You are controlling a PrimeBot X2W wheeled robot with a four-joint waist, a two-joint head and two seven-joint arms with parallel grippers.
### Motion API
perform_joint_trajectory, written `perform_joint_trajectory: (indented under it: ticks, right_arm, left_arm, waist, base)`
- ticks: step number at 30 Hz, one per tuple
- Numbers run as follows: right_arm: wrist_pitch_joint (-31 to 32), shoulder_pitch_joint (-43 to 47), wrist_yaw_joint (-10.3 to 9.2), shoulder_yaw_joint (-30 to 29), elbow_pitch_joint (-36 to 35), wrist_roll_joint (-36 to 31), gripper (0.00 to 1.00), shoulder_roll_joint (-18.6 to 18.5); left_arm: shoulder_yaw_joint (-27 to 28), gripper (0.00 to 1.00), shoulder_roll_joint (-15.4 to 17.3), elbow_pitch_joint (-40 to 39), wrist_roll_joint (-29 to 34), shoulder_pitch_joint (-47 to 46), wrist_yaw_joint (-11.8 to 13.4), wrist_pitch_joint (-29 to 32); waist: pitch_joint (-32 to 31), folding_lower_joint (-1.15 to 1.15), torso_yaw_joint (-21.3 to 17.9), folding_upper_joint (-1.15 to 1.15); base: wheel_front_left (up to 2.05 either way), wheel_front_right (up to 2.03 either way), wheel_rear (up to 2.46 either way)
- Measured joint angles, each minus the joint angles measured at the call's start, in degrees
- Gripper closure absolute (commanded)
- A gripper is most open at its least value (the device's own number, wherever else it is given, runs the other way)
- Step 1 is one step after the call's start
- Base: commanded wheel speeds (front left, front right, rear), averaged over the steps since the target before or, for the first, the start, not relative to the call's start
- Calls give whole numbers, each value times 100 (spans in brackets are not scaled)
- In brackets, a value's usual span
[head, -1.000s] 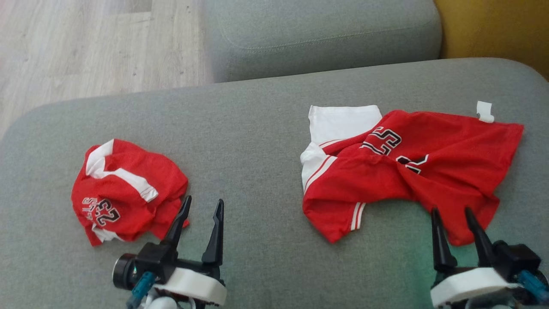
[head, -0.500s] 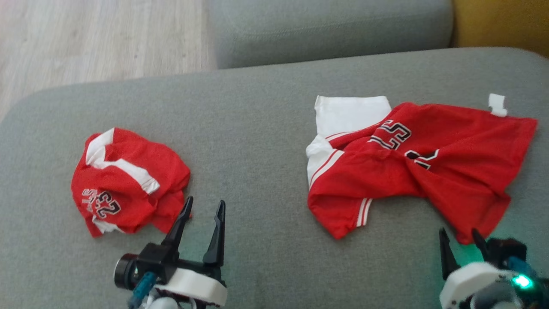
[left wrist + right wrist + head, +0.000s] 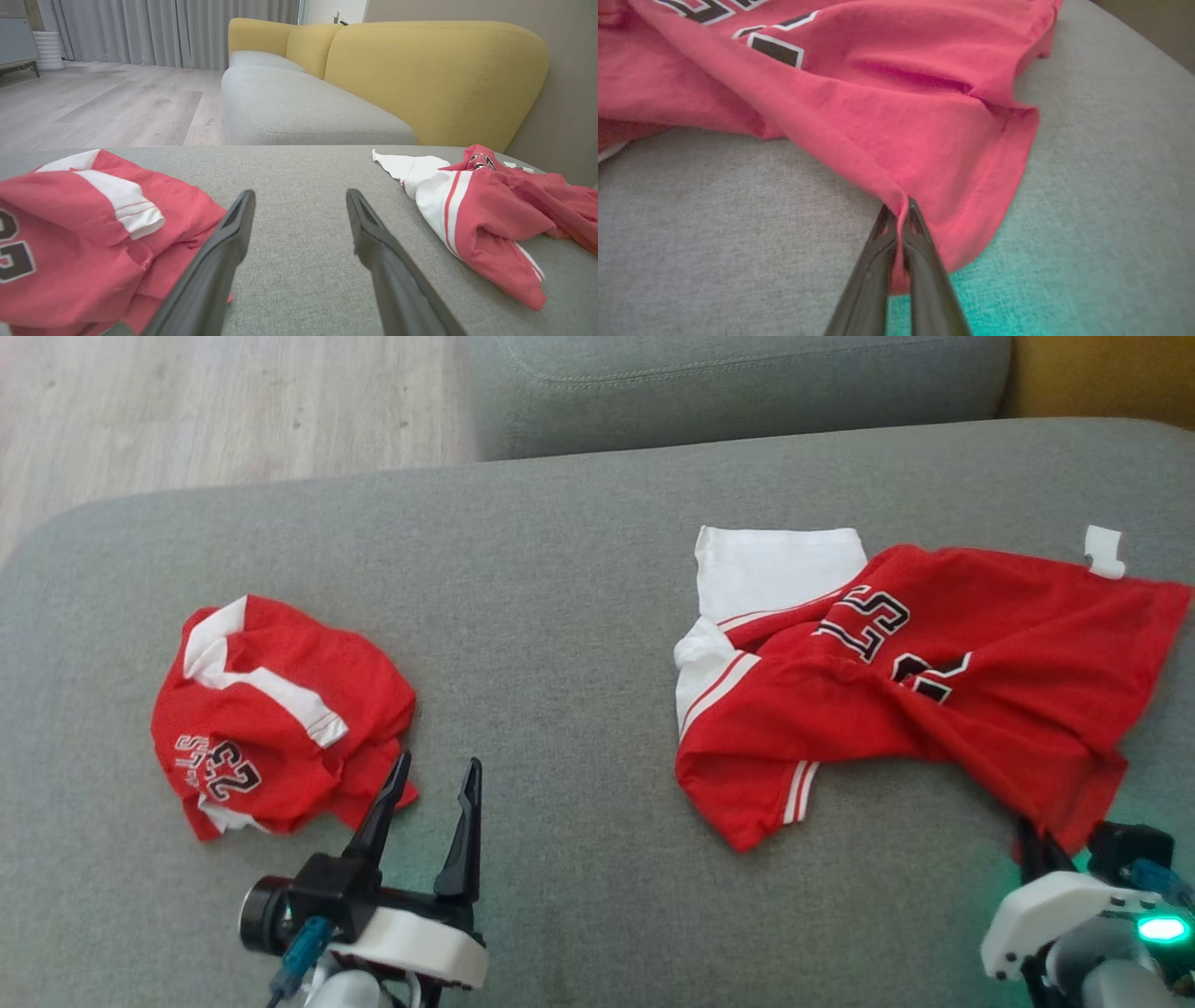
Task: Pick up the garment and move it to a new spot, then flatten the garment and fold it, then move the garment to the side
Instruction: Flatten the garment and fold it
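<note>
The red garment (image 3: pixel 934 709), white-sleeved with black numerals, is lying rumpled on the right of the grey woven sofa cushion (image 3: pixel 560 597). Its thin near hem is being pinched by the right end effector (image 3: pixel 900 207), whose fingers were spread a second ago; the left end effector (image 3: pixel 437 770) is being held open.

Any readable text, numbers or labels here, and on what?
"23": black number, sideways in the head view, on the crumpled red-and-white mesh jersey on the left.
Letters beside it: partly folded, unreadable.
Black digits on the spread red-and-white jersey on the right: creased, unreadable.
Small white tag: too small.
</note>
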Motion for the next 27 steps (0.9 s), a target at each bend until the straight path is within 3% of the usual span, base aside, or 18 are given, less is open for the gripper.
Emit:
perform_joint_trajectory:
  ticks: [5,16,17,21,27]
  right_arm:
    - [25,59,0,-236,-124,-52,100,2]
    - [452,764,0,-1356,-1195,-271,100,11]
    - [467,782,0,-1318,-1280,-237,3,10]
    - [468,813,0,-931,-1560,2,0,15]
    - [-49,807,0,645,-2375,1073,0,13]
  left_arm:
    - [9,0,-14,30,0,1,0,0]
    - [30,0,-108,42,0,57,0,0]
    - [31,0,-112,42,2,56,0,0]
    - [30,0,-131,51,38,56,-19,0]
    - [27,0,-142,65,40,56,-75,0]
  waist:
    - [-109,0,-83,0]
    - [-400,-1,-151,0]
    - [-399,-1,-147,0]
    - [-402,-1,-117,0]
    - [-437,-1,-7,0]
  base:
    - [0,0,0]
    - [0,0,0]
    - [0,0,0]
    - [0,0,0]
    - [0,0,0]
